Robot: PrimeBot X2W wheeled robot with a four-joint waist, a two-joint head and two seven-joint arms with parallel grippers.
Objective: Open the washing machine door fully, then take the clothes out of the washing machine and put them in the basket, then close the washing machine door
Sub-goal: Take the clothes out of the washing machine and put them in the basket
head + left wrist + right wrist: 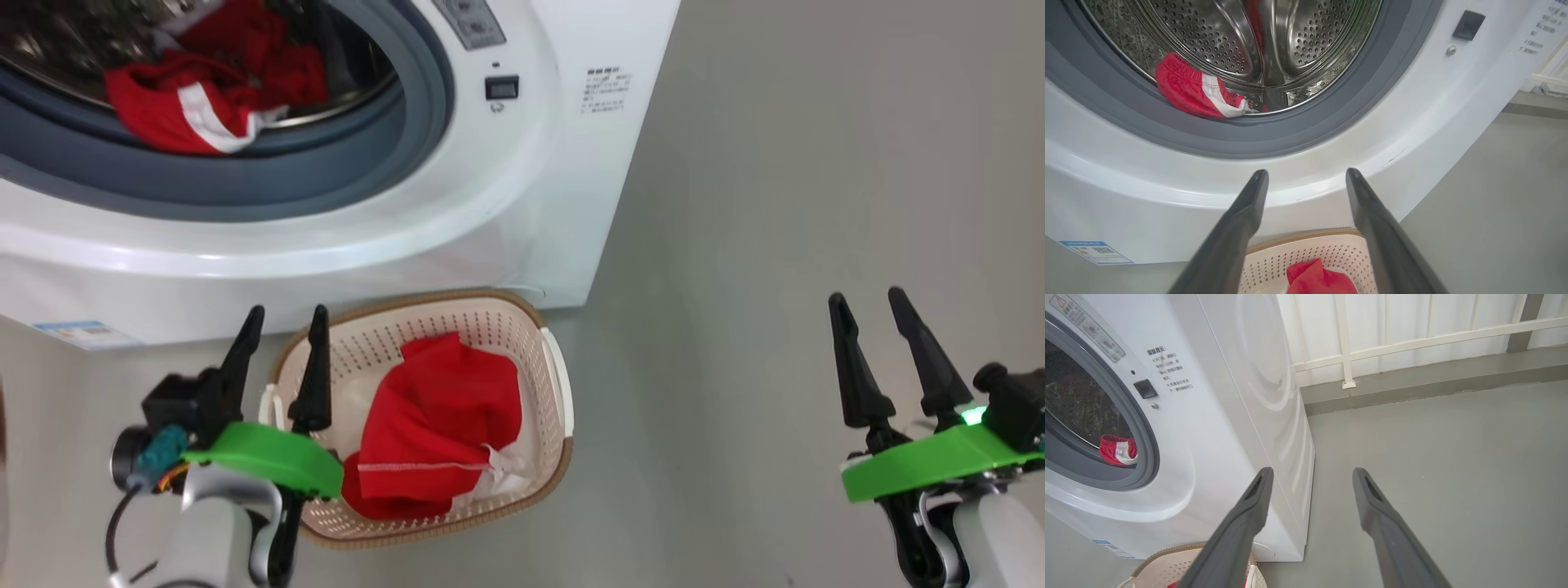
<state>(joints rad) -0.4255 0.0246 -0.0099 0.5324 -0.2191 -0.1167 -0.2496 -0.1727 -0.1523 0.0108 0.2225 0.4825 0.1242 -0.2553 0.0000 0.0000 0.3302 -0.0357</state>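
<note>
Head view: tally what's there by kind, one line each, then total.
Washing machine: 1
Basket: 1
Heaps of red clothes: 2
Grippers: 2, left gripper, right gripper
Total: 6

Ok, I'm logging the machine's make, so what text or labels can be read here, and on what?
Notice on the washing machine front: lines of Chinese characters, too small to read.
Grey strip with red warning triangle: too small to read.
Blue label at the lower corner: code square, text blurred.
No brand or number legible.
</note>
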